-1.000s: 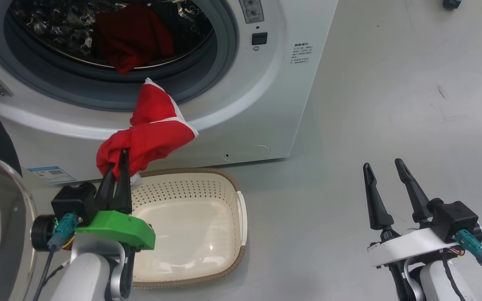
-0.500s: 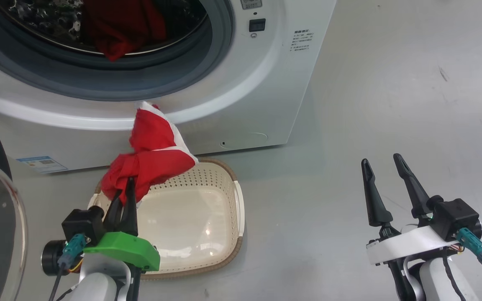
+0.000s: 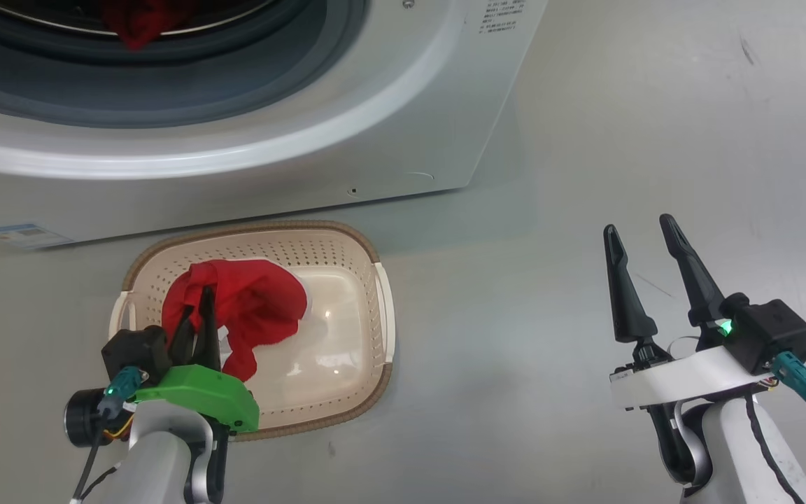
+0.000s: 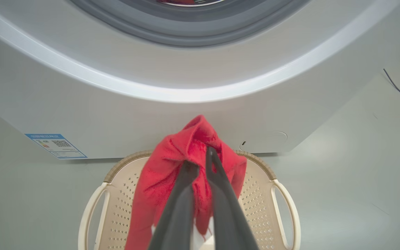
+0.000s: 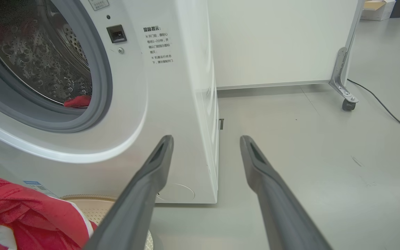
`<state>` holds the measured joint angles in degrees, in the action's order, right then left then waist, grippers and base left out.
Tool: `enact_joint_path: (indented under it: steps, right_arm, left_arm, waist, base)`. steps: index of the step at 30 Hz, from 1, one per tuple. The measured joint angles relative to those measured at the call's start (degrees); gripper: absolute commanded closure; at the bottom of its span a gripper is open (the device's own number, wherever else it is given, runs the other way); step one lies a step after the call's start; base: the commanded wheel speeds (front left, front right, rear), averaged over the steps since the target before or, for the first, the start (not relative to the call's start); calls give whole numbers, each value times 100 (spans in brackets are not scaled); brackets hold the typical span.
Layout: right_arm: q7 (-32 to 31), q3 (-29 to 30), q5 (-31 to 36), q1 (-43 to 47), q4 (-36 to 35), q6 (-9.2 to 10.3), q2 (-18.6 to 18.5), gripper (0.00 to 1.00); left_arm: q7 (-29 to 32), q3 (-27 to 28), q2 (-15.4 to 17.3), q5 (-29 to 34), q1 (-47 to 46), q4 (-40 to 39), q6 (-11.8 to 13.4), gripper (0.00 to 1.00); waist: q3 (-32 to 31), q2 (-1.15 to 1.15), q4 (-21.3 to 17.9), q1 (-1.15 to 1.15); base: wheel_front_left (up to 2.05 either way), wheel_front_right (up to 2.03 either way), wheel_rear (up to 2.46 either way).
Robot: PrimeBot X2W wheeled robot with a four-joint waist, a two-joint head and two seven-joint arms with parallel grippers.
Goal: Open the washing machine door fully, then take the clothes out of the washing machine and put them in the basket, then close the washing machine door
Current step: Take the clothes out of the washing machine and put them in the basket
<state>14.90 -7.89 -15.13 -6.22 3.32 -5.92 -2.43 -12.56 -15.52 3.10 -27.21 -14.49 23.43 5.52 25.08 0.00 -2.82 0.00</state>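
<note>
lowered since before, the left gripper [image 3: 196,308] pinched the clothes [image 3: 263,301], perhaps resting in the basket [image 3: 256,227], for release; right gripper [image 3: 637,224] stood wide, empty.

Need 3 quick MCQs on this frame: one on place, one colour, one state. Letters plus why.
1. Where is the red garment gripped by the left end effector?
A) in the washer drum
B) over the basket
C) on the floor by the right arm

2. What colour is the basket's rim?
A) blue
B) brown
C) black

3. The right end effector is:
A) shut on cloth
B) shut, empty
C) open, empty

1B: in the head view the cloth sits within the basket's outline.
2B: the woven-look band is brown.
3C: its jaws stand wide with nothing between them.
</note>
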Motion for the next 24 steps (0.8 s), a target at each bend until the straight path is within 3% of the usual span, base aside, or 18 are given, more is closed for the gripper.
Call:
enact_joint_path:
  steps: [16, 19, 21, 22, 24]
  right_arm:
    - [0, -152, -169, -580, -36, -9, -7, 0]
    - [0, -132, -199, -616, -13, -18, -11, 0]
    - [0, -134, -207, -620, 21, -18, -12, 0]
    - [0, -134, -211, -620, 40, -18, -12, 0]
    - [0, -135, -222, -622, 67, -26, -11, 0]
  left_arm:
    - [426, -63, -35, -300, -879, 1793, -120, 100]
    - [494, -81, -48, -342, -1009, 2034, -186, 85]
    - [493, -73, -56, -356, -1104, 2147, -190, 62]
    - [494, -66, -57, -356, -1154, 2210, -213, 55]
    - [485, -52, -59, -356, -1236, 2303, -229, 5]
  waist:
    - [864, 0, -331, 0]
    - [927, 0, -396, 0]
    - [952, 0, -421, 0]
    - [961, 0, -429, 0]
    - [970, 0, -440, 0]
  base:
    - [0, 0, 0]
    - [0, 0, 0]
    - [0, 0, 0]
    - [0, 0, 0]
    - [0, 0, 0]
